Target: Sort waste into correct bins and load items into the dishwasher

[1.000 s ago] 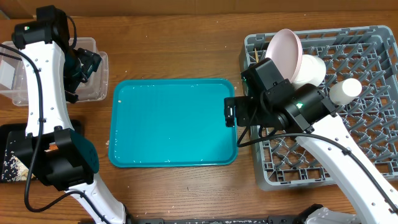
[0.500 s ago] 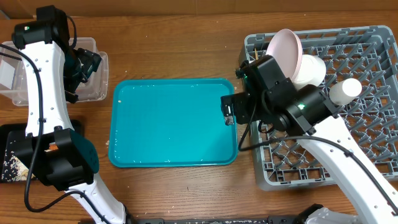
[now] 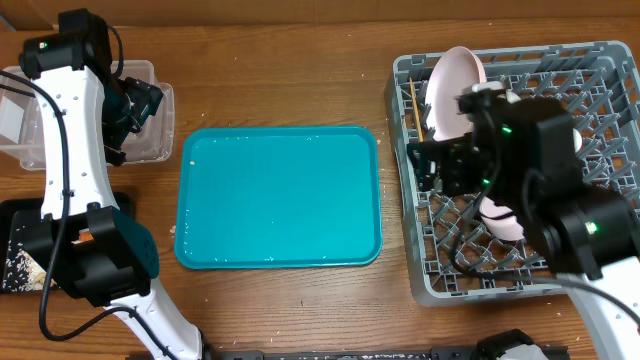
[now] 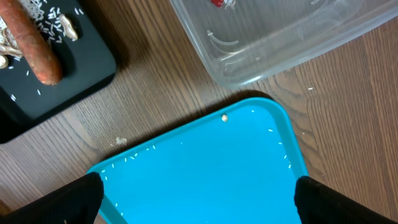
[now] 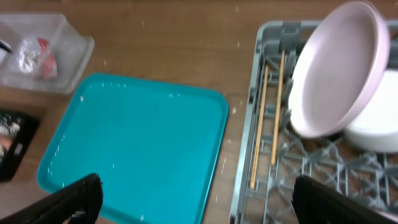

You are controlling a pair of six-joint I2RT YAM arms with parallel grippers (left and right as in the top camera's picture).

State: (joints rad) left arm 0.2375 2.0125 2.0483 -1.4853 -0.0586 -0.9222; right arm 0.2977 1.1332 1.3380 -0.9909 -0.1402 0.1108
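My left gripper point(image 4: 199, 202) hangs with its fingers spread wide by the right end of the clear tub point(image 4: 280, 31), which holds the red wrapper point(image 5: 45, 59). Nearer, on the left, the orange stick point(image 4: 38, 46) lies on the black tray point(image 4: 81, 68) among white scraps point(image 4: 59, 12). My right gripper point(image 5: 202, 205) is just as wide above the left part of the grey dish rack point(image 3: 600, 60), right of the teal tray point(image 3: 280, 195); in the rack the chopsticks point(image 5: 267, 118) lie along the left wall and the plate point(image 5: 336, 68) stands tilted on edge in front of a white bowl point(image 5: 373, 134).
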